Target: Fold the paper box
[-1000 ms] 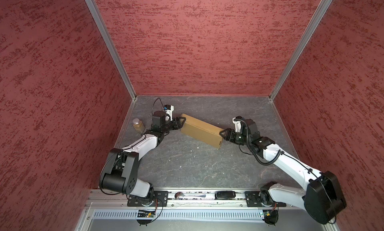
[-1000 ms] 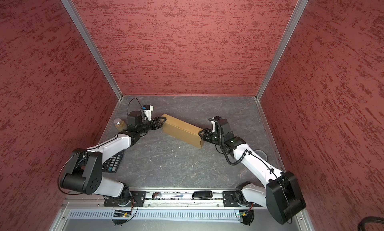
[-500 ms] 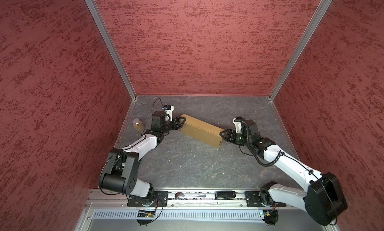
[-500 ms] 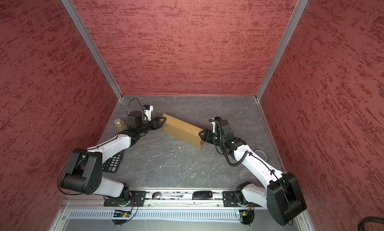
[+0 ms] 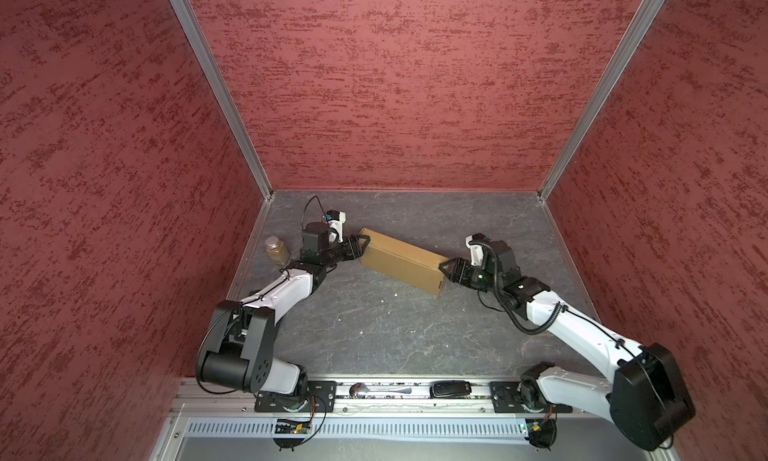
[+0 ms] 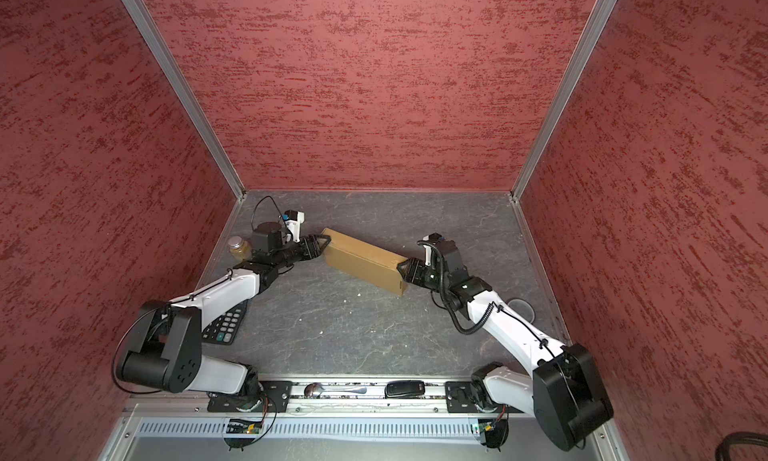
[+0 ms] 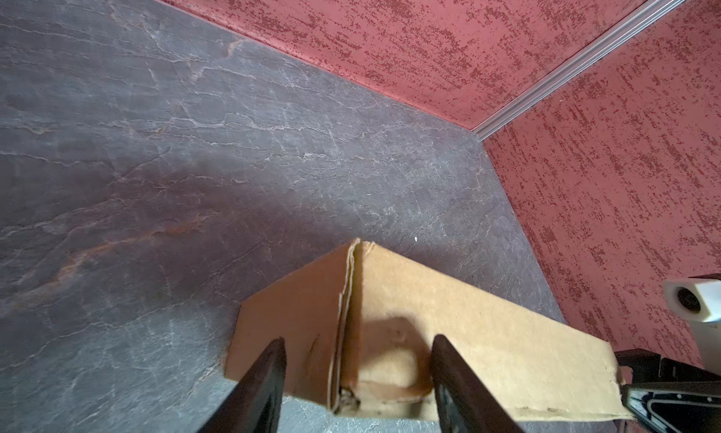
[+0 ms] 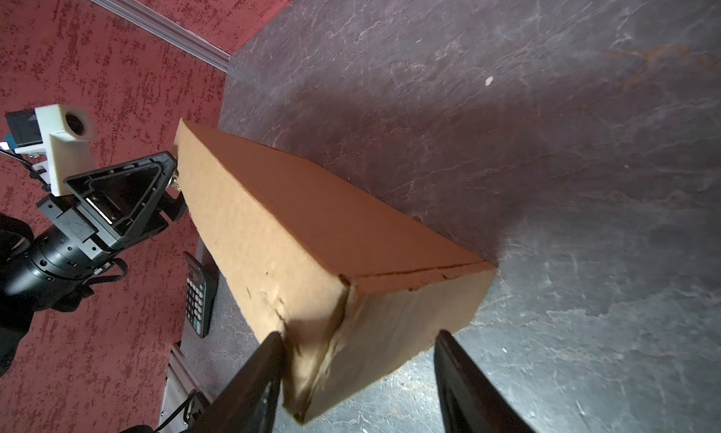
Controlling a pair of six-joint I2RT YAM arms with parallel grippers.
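In both top views, see the paper box [image 5: 401, 263] slantwise on the bench [image 5: 374, 334], left gripper [image 5: 360, 247] and right gripper [image 5: 445, 270] at its ends. Left wrist: jaws half-spread astride one end corner. Right wrist: likewise, unclamped. Probably light, stiff, crushable; grasp ends.

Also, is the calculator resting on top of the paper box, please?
No, the calculator lies flat on the tabletop, well apart from the paper box.
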